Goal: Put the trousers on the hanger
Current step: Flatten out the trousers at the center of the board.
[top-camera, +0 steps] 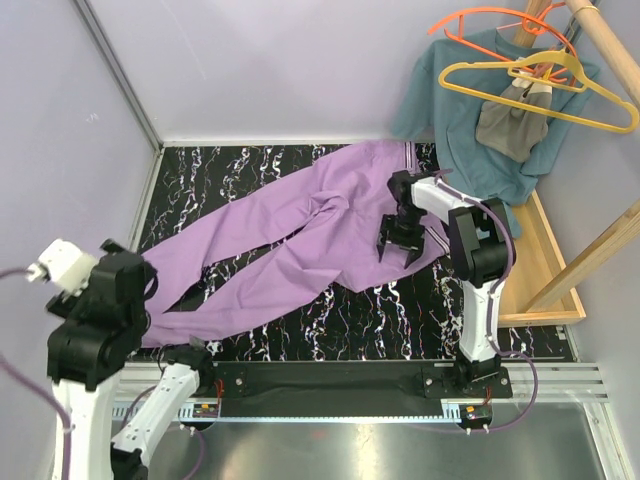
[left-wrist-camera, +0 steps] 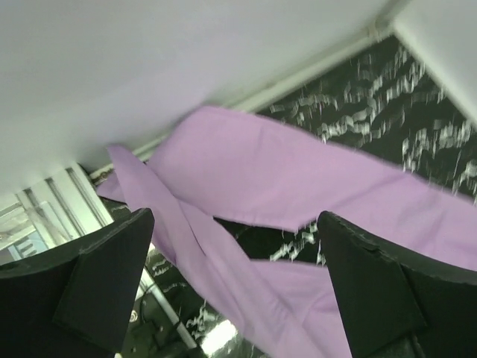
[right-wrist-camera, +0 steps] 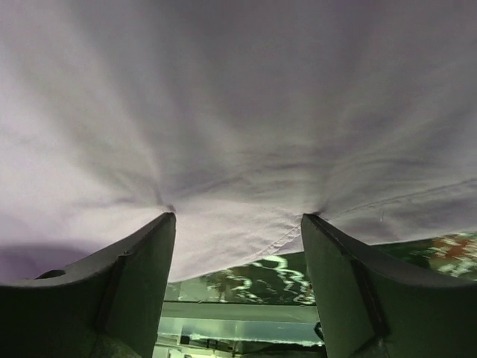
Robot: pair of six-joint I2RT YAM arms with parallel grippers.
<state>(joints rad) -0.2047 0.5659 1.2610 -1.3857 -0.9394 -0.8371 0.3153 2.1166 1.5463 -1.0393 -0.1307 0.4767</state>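
Now | right gripper [top-camera: 400,252] spread, tips pressing trousers [top-camera: 300,225] at hip edge | legs run toward left gripper [left-wrist-camera: 232,220], open, empty | hanger [top-camera: 590,118] beyond right arm

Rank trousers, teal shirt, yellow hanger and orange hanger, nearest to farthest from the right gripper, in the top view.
1. trousers: directly under the right gripper, which presses into the cloth.
2. teal shirt: hanging beyond the gripper, to the right.
3. yellow hanger: hung in front of the shirt, upper right.
4. orange hanger: top of the view, just past the yellow one.
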